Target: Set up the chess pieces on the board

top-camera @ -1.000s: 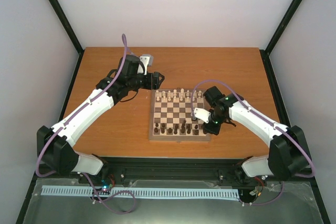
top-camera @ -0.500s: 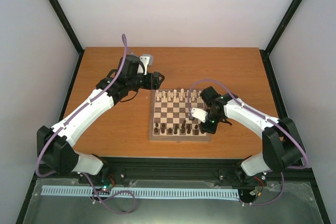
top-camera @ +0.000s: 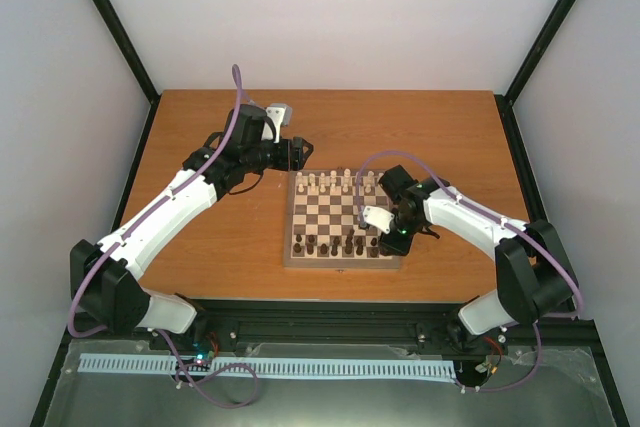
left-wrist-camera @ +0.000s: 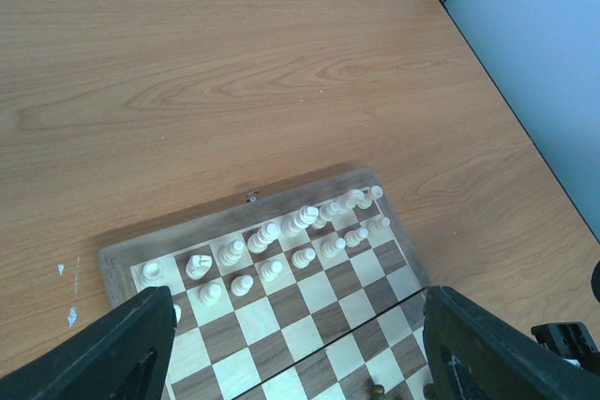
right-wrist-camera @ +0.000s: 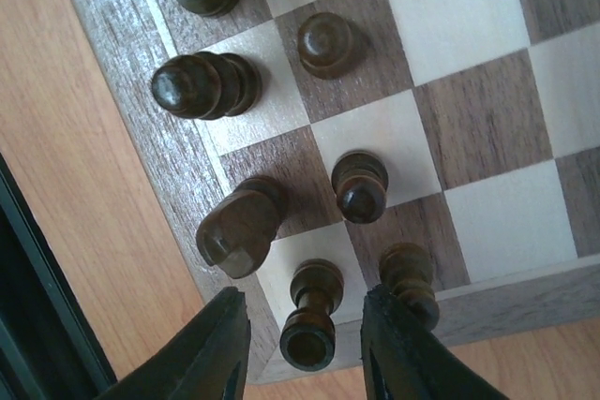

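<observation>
The board [top-camera: 340, 263] lies in the middle of the table. Cream-white pieces [top-camera: 330, 183] stand in two rows on its far side, and dark brown pieces [top-camera: 335, 244] on its near side. My right gripper [top-camera: 385, 235] hangs over the board's near right corner. In the right wrist view it [right-wrist-camera: 302, 311] is open, with its fingers either side of a dark rook [right-wrist-camera: 309, 320] and not touching it. A dark knight [right-wrist-camera: 234, 227] and pawns [right-wrist-camera: 361, 189] stand close by. My left gripper [top-camera: 293, 154] is wide open and empty by the board's far left corner, looking down on the white rows [left-wrist-camera: 272, 231].
The wooden table [top-camera: 420, 127] stretches behind and to both sides of the board. Black frame posts stand at the back corners. The table's near edge with a black rail [right-wrist-camera: 28, 306] runs just beside the board's border [right-wrist-camera: 122, 63].
My right gripper has moved down a little over the board's near right corner. The left arm has not moved.
</observation>
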You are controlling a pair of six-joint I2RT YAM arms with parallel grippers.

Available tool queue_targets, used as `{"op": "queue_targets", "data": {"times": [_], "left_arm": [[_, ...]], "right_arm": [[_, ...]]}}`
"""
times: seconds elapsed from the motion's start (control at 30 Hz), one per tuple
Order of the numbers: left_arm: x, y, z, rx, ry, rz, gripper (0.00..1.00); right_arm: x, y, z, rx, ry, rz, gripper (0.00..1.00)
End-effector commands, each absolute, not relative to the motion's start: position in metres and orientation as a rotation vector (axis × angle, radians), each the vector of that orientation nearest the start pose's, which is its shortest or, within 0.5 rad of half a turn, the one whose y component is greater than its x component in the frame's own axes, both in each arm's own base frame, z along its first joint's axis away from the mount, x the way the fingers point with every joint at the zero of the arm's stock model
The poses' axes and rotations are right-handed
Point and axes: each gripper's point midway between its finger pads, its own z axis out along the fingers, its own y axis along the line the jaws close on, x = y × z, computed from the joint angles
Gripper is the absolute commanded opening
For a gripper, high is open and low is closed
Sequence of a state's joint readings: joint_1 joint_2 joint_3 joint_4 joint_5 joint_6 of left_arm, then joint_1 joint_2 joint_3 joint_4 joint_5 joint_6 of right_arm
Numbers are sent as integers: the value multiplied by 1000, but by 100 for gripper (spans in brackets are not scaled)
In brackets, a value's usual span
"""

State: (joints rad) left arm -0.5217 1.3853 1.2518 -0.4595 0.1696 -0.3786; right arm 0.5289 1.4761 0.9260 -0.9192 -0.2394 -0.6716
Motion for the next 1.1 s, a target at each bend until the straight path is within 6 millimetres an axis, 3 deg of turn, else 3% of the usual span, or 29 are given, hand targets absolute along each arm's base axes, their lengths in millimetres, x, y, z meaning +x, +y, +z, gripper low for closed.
{"op": "queue_targets", "data": {"times": [0.0, 0.2, 0.33, 0.6, 0.87, 1.07], "left_arm": [[358, -238, 287, 254, 2160, -716, 75], [361, -240, 275, 255, 2203, -709, 75], [360, -243, 256, 258, 2276, -677, 69], [325, -286, 197, 514, 2550, -351, 53], [294, -331, 144, 751, 2756, -259, 46], [295, -351, 117, 849, 2838, -157, 42]], "right_arm": [[207, 169, 73, -1698, 2436, 326, 37], [231, 172, 122, -1574, 2342, 296, 46], [253, 171, 131, -1461, 2358, 296, 45], [306, 126, 173, -999, 2358, 455, 46], [319, 91, 171, -820, 2354, 423, 47], [316, 88, 167, -811, 2357, 477, 47]]}}
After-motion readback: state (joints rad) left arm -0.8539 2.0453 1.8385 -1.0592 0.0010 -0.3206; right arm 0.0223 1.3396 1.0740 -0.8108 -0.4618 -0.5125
